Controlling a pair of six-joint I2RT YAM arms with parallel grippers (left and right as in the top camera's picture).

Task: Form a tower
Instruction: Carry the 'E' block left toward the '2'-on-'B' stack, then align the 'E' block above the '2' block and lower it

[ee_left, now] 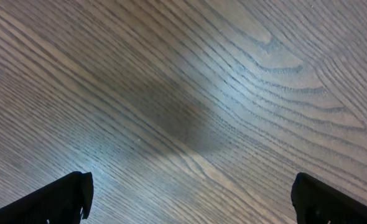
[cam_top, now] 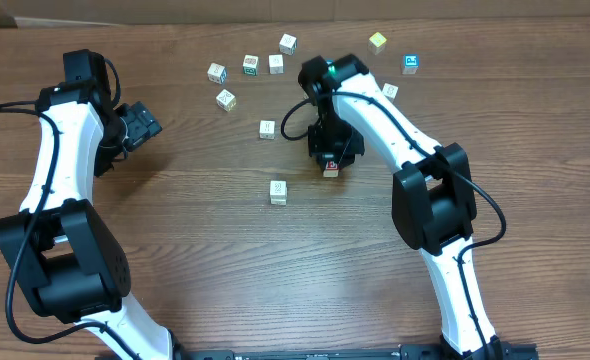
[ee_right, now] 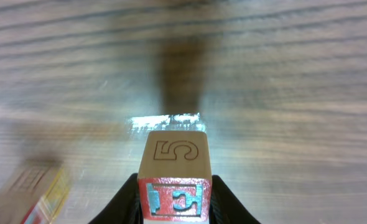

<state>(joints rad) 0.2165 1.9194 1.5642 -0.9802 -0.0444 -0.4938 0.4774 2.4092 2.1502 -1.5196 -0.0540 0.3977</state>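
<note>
The right gripper (cam_top: 331, 162), clamped on a block (ee_right: 173, 163), hung with what looked like the short tower (cam_top: 278, 192) standing upright just to its left and slightly nearer the robot, while the left gripper (cam_top: 141, 125), jaws wide apart, sat much farther off.

My left arm (cam_top: 50, 150) is bending outward, jaws gaping wide, my right arm (cam_top: 385, 115) is reaching inward, jaws pinching a cube (ee_right: 173, 168)
</note>
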